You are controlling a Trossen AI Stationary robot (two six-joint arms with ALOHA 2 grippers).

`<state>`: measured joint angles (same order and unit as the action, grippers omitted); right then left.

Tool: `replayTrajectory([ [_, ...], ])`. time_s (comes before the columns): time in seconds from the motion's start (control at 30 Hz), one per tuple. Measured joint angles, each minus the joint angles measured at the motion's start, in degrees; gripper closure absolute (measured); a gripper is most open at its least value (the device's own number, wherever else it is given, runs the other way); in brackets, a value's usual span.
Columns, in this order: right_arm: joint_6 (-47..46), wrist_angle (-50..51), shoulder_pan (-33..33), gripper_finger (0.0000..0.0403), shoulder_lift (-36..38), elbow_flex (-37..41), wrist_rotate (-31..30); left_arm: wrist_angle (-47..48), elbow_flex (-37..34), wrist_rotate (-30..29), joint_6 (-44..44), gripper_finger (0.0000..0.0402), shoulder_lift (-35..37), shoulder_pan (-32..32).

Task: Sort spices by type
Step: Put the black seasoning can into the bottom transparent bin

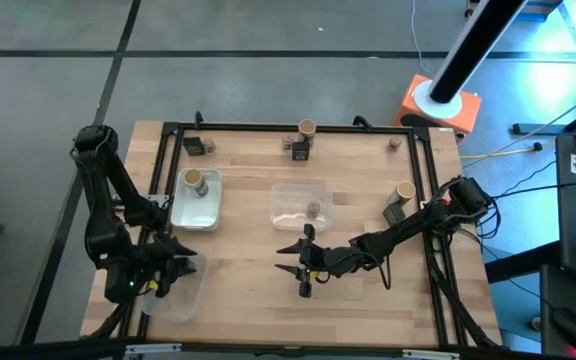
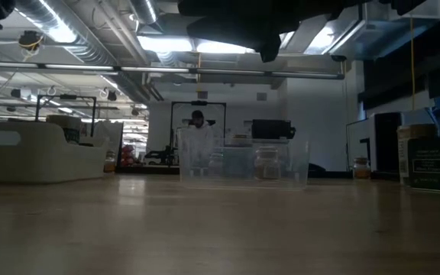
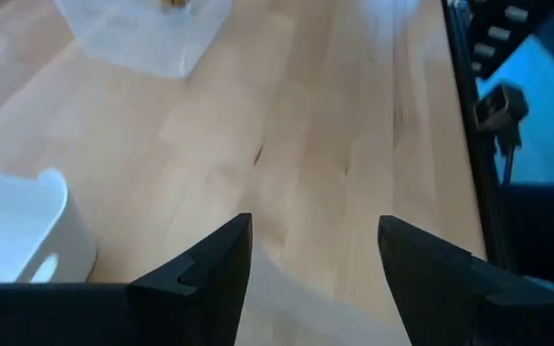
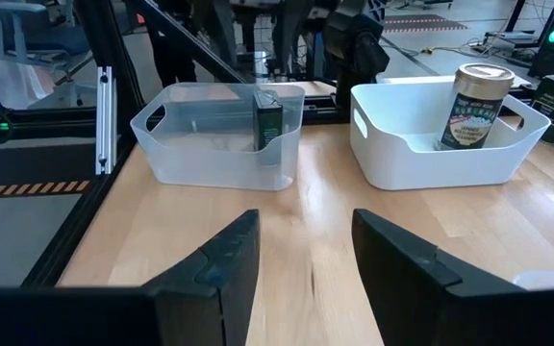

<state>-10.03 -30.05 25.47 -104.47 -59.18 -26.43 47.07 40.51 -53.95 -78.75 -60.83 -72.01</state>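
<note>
My right gripper (image 1: 303, 266) (image 4: 306, 252) hangs open over bare wood near the table's middle, pointing toward the left edge and holding nothing. My left gripper (image 1: 175, 268) (image 3: 314, 252) is open above the near-left clear tray (image 4: 166, 144), where one dark packet (image 4: 268, 122) stands. A tan-topped jar (image 1: 195, 180) (image 4: 469, 104) stands in the white tray (image 1: 208, 212). A squat jar (image 1: 313, 209) (image 2: 268, 162) sits in the middle clear tray (image 1: 286, 192). Along the far edge stand a dark packet (image 1: 196, 146), a tan-topped jar (image 1: 306, 128), a dark item (image 1: 299, 149) and a small jar (image 1: 394, 144). By the right edge stand a tan-topped jar (image 1: 405, 191) and a packet (image 1: 394, 212).
A black frame (image 1: 428, 200) runs around the wooden table top. Bare wood lies between the trays and along the near edge. An orange and white object (image 1: 438, 100) stands beyond the far right corner. In the low view a person (image 2: 197, 121) shows far back in the room.
</note>
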Motion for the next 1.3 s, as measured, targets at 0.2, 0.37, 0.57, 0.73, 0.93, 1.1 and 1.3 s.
replayTrajectory([
  [0.2, 3.62, 0.4, 0.0, 0.0235, 0.39, 0.0, 0.04, -8.07, 0.02, -0.74, 11.82, 0.0192, 0.36, 8.38],
  [0.37, 8.53, 4.29, 0.0, 0.0235, 3.63, 0.0, -1.58, -15.71, 0.02, -0.76, 19.81, 0.0192, 0.36, 16.09],
  [0.57, 15.99, 11.29, -0.7, 0.0235, 8.25, -0.02, -12.63, -19.52, 0.04, -0.62, 26.82, 0.0192, 0.36, 23.51],
  [0.73, 17.92, 20.14, -5.43, 0.0235, 12.35, -0.04, -14.4, -19.48, 0.07, -0.62, 29.45, 0.0192, 0.38, 28.73],
  [0.93, 15.99, 31.13, -15.52, 0.0235, 16.63, -0.04, -7.84, -19.24, 0.07, -0.18, 31.06, 0.0192, 0.36, 32.67],
  [1.1, 11.8, 50.23, -22.6, 0.0235, 19.53, -3.8, -3.09, -19.26, 0.07, -0.06, 32.71, 0.0192, 0.36, 34.71],
  [1.3, 4.32, 81.68, -26.05, 0.0235, 19.91, -12.99, 0.32, -19.26, 0.07, -0.06, 34.13, 0.0192, 0.36, 37.27],
])
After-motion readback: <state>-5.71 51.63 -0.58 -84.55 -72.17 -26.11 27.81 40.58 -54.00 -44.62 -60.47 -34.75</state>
